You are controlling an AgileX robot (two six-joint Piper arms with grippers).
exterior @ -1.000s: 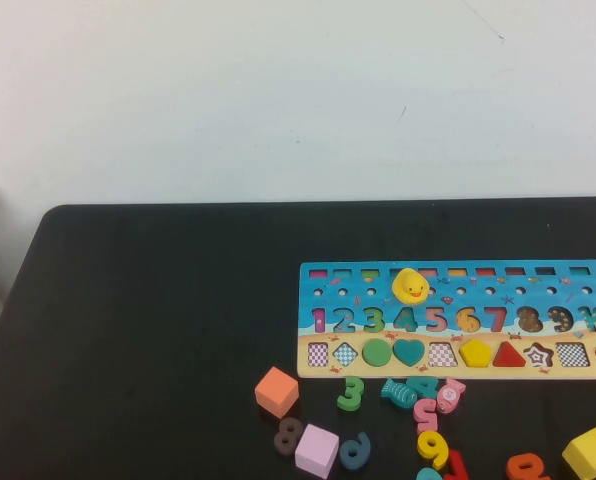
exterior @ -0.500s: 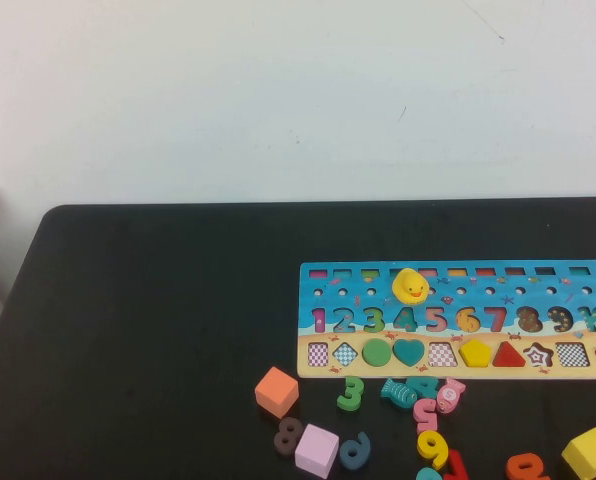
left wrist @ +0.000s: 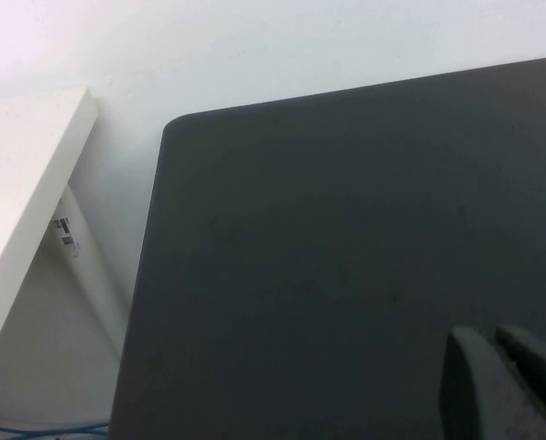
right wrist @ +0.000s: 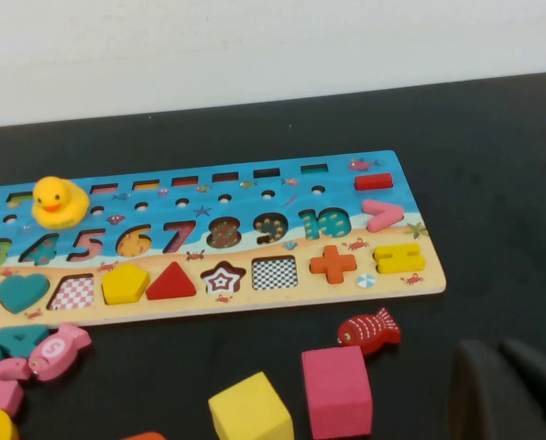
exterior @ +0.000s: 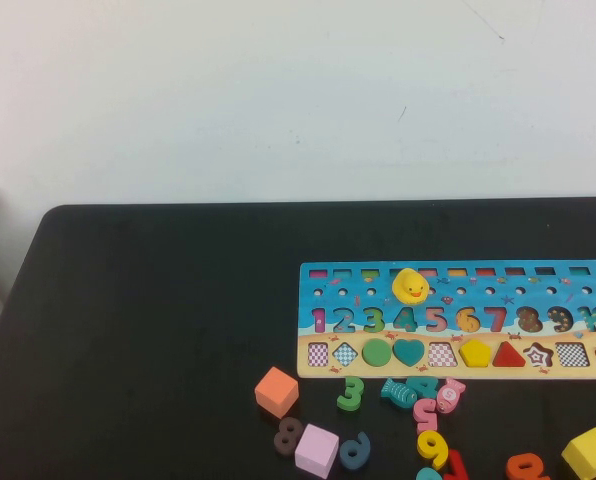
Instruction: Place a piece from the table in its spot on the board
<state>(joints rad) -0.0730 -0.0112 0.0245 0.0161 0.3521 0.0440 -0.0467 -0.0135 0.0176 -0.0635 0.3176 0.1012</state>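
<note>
The yellow pentagon piece (right wrist: pixel 125 283) already sits in its slot on the board (exterior: pixel 308 368), right of frame centre. My right gripper (right wrist: pixel 511 390) is pressed shut, empty, at the lower right; my left gripper (left wrist: pixel 502 385) looks closed too. Next, I'd judge, nothing but holding back above the black table (exterior: pixel 158 330); a pale wall behind.

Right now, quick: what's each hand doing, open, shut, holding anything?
Left hand: shut, empty, above bare table.
Right hand: shut, empty, over the table near the board; the piece sits in its slot.
</note>
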